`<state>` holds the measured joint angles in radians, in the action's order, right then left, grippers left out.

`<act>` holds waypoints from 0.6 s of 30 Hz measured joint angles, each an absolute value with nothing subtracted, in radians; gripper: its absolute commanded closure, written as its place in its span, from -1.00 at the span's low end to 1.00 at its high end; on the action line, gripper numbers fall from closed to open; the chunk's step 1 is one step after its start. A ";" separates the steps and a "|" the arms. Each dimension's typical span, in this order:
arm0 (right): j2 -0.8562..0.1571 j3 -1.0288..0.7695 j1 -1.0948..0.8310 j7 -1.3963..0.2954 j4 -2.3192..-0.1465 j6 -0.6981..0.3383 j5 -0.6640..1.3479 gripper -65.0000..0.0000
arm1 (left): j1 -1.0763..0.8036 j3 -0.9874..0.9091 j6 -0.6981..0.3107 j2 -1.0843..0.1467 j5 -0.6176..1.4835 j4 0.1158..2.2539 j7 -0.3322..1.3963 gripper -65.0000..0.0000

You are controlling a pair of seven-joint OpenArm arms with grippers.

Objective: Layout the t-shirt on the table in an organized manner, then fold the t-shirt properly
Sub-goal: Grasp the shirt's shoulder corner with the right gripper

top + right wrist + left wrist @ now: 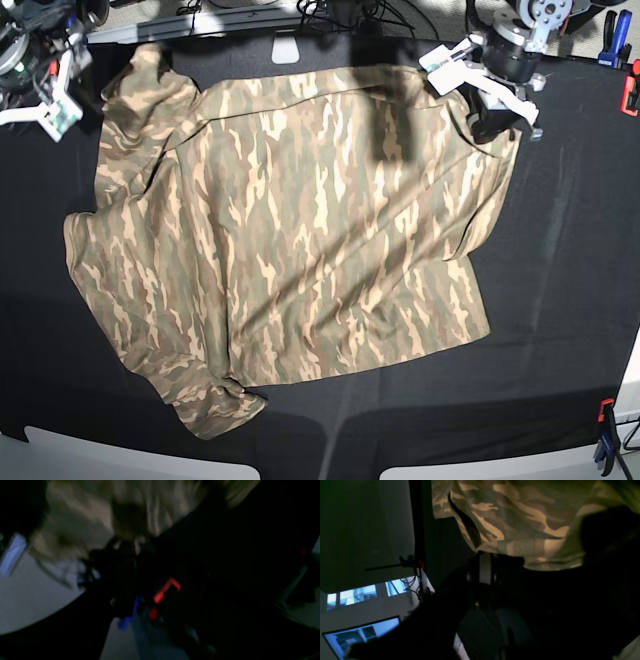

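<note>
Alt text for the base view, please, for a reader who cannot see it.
A camouflage-patterned t-shirt lies spread, somewhat rumpled, on a black cloth-covered table. The left gripper meets its far right corner; the right gripper sits at the far left.

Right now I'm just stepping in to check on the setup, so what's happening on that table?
A two-armed robot is spreading a camouflage t-shirt on the black table. The shirt lies mostly flat, though a sleeve near the front edge is bunched and folded over. The left gripper is at the shirt's far corner, shut on the fabric edge. The right gripper sits at the opposite far corner beside the shirt, jaws open, holding nothing that shows. No fold has been made yet.
</note>
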<state>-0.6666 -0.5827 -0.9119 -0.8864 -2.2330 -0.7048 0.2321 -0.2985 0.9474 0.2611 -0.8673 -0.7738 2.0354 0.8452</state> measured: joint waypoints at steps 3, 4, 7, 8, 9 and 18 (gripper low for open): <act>-0.702 -0.585 -0.912 -0.904 -2.177 -0.700 0.248 0.03 | -0.299 0.947 0.261 -0.867 -0.773 2.035 0.845 1.00; -0.703 -0.584 -0.912 -0.900 -2.176 -0.700 0.268 0.03 | -0.299 0.947 0.262 -0.867 -0.773 2.035 0.845 1.00; -0.699 -0.582 -0.912 -0.852 -2.177 -0.702 0.175 0.03 | -0.299 0.947 0.260 -0.867 -0.772 2.035 0.845 1.00; -0.710 -0.582 -0.912 -0.838 -2.173 -0.701 0.146 0.03 | -0.299 0.947 0.262 -0.868 -0.773 2.035 0.845 1.00; -0.727 -0.582 -0.912 -0.825 -2.162 -0.701 0.150 0.03 | -0.299 0.947 0.262 -0.868 -0.774 2.035 0.845 1.00; -0.964 -0.329 -0.991 -0.753 -2.110 -0.594 -0.150 0.03 | -0.296 0.948 0.261 -0.868 -0.770 2.035 0.845 1.00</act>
<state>-0.9638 -0.3294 -0.9913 -0.7528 -2.1101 -0.5941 -0.1497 -0.2958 0.9482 0.2611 -0.8677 -0.7704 2.0354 0.8452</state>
